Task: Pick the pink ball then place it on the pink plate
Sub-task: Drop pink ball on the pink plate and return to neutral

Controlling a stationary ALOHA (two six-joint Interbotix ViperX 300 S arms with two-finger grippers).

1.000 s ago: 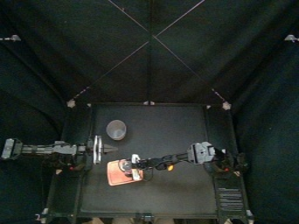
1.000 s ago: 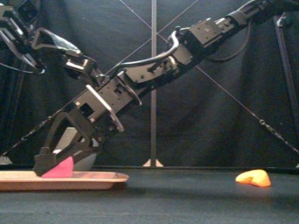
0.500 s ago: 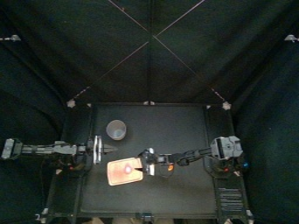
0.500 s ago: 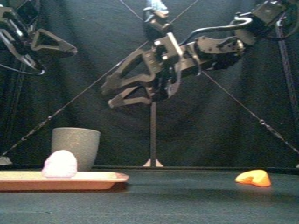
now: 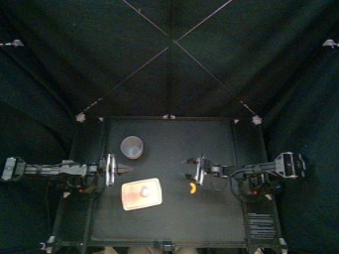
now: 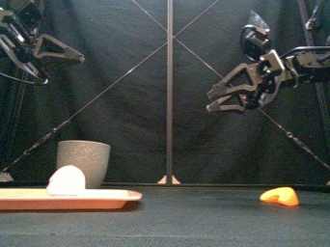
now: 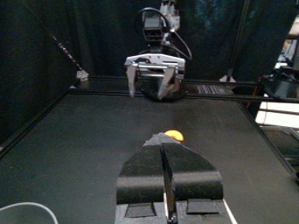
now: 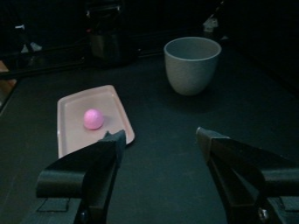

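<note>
The pink ball [image 5: 131, 193] [image 6: 65, 179] [image 8: 93, 116] lies on the flat pink plate [image 5: 146, 199] [image 6: 110, 199] [image 8: 73, 107] at the table's front left. No gripper touches it. My right gripper [image 5: 200, 172] [image 6: 230, 95] [image 8: 162, 144] hangs open and empty in the air right of the plate, high above the table. At the table's left edge rests my left gripper [image 5: 117, 171] [image 6: 58, 48] [image 7: 167, 175], raised, its jaws together and empty.
A tall grey speckled cup [image 5: 133, 148] [image 6: 84, 162] [image 8: 191, 63] stands behind the plate. A small orange toy [image 5: 192, 187] [image 6: 277, 196] [image 7: 172, 136] lies on the table at the front right, below the right gripper.
The right gripper has left the pink ball on the plate, risen and drawn back to the right. The left arm has not moved.
</note>
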